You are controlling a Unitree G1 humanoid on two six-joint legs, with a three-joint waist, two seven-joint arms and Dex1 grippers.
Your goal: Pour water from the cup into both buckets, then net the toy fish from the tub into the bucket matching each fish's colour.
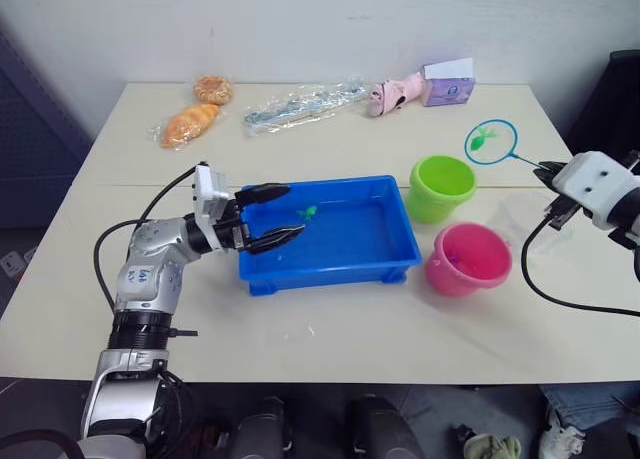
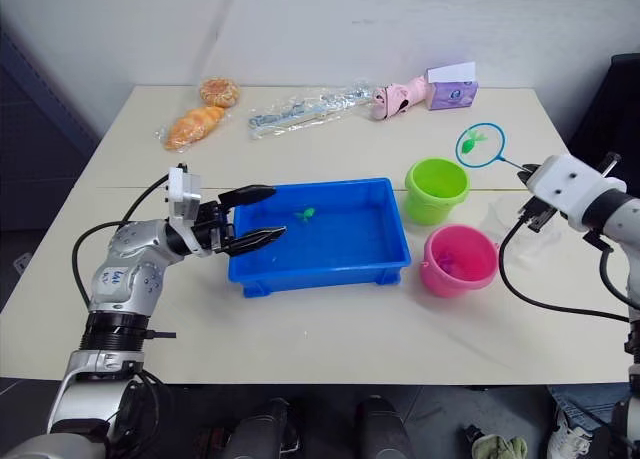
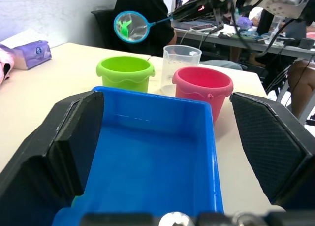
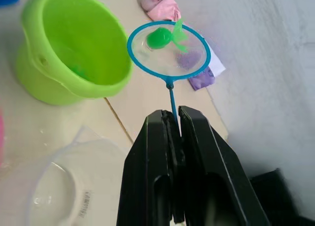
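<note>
The blue tub [image 1: 330, 271] sits mid-table with one green toy fish [image 1: 307, 212] in it. My left gripper [image 1: 295, 210] is open over the tub's left end, one finger near each long wall. Right of the tub stand the lime green bucket [image 1: 441, 187] and, nearer me, the pink bucket [image 1: 468, 259]. The clear cup [image 1: 530, 219] stands right of both. My right gripper [image 4: 172, 118] is shut on the net's thin handle. The net [image 1: 491, 141] hangs just above and behind the green bucket, and a green fish [image 4: 165, 37] lies in it.
Along the table's far edge lie two bagged breads [image 1: 190, 124], a clear plastic packet [image 1: 300, 104], a pink toy [image 1: 392, 94] and a purple box [image 1: 447, 84]. A black cable [image 1: 540, 279] loops from my right arm near the pink bucket. Seated people [image 3: 142, 9] show beyond the table's right end.
</note>
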